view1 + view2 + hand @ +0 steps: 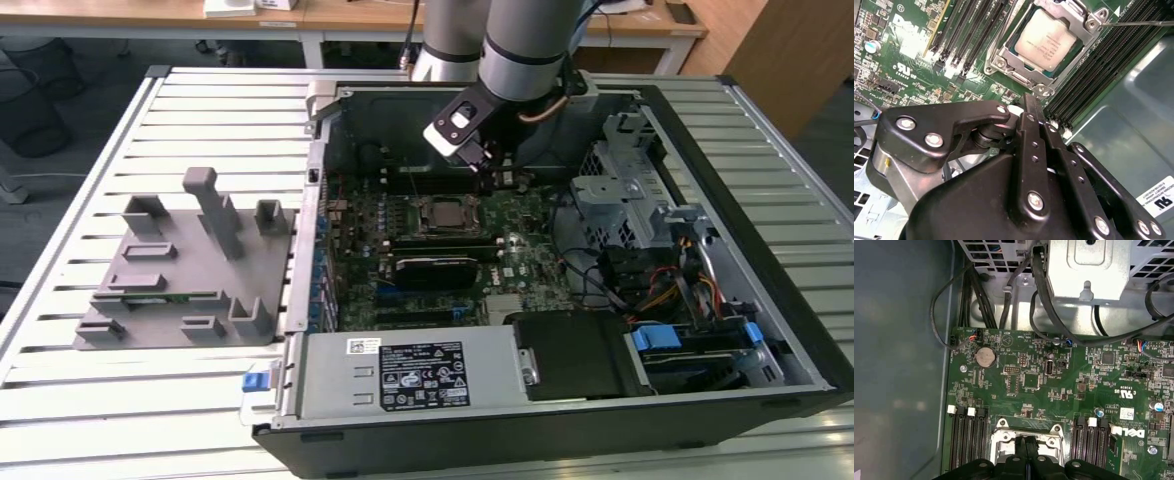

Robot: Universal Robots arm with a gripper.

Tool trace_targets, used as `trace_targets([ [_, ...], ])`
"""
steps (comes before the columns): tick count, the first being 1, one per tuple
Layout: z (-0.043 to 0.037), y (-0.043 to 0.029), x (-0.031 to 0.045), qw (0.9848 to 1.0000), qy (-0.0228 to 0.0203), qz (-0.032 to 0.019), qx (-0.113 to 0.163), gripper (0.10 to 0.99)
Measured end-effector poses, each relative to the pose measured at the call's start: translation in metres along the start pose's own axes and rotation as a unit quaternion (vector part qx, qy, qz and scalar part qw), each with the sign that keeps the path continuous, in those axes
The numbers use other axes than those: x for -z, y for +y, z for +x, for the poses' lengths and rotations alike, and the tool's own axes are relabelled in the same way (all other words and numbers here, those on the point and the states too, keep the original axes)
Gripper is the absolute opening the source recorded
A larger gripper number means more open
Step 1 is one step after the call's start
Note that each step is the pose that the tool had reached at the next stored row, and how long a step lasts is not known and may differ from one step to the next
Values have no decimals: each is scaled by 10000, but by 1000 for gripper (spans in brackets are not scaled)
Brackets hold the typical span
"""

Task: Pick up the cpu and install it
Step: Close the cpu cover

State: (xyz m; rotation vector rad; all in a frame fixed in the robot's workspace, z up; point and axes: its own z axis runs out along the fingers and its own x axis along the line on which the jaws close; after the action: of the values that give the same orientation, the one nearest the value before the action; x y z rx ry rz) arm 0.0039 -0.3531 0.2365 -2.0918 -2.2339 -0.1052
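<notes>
Arm (523, 48) enters at the upper centre of the exterior view and descends steeply, with the wrist (467, 120) cocked toward the lower left. The end effector (494, 170) points downward beneath the wrist. In both wrist views, the end effector (1030, 102) (1026, 442) has its black fingers (1020, 446) closed flush against one another.

cpu (1046, 40) – matt silvery metal top, socket frame (1004, 61) bright bare metal, hand (1026, 441) matt black

Slatted metal table (80, 400); wooden desks (347, 15) behind; black wire bin (27, 100); grey floor (60, 165)
</notes>
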Motion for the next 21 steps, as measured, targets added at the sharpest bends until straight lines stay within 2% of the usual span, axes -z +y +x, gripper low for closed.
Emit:
trace_targets([
  [4,2,-28,-1,10000,0,0,0,106],
  [7,6,-106,-9,10000,1,-1,1,106],
  [10,11,-203,-23,10000,1,0,0,106],
  [18,28,-527,-75,10000,1,0,0,106],
  [21,28,-595,-108,10000,0,0,0,106],
])
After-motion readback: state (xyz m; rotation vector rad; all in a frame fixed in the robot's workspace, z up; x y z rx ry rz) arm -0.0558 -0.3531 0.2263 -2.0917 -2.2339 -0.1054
